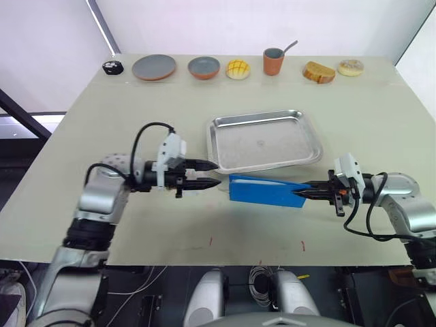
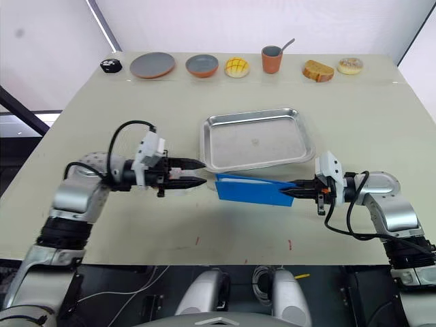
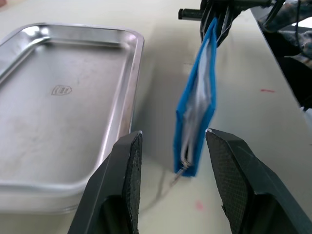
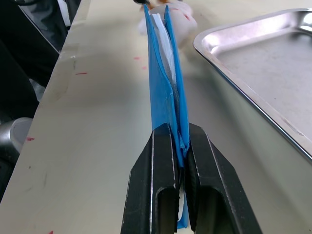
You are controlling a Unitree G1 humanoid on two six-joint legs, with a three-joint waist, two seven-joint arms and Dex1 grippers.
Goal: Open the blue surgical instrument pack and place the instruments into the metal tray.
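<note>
Gripping one end of the blue surgical instrument pack, your right gripper has its two black fingers pressed together on the pack's edge, with the blue sheet pinched flat between the ribbed pads. You can see the pack is held on edge just in front of the metal tray, lifted so that it casts a shadow on the tabletop, its long side running along the tray's near rim. It is a flat bright-blue rectangle; from the right wrist view its two blue walls gape a little at the top and show a pale grey-white lining between them.

Your left gripper is at the pack's other end, near the tray's left front corner. Its fingers stand apart, holding nothing, and in the left wrist view the textured black pads flank the pack's end without touching it. At that lower corner a thin zip pull pokes out of the blue fold.

The tray itself is shiny stainless steel with rounded corners and a raised rolled rim, its floor dull and finely scuffed with a small stamped mark in the middle. It sits flat on the matte pale-green table.

Beyond the tray, along the far edge, you have a round grey plate.
</note>
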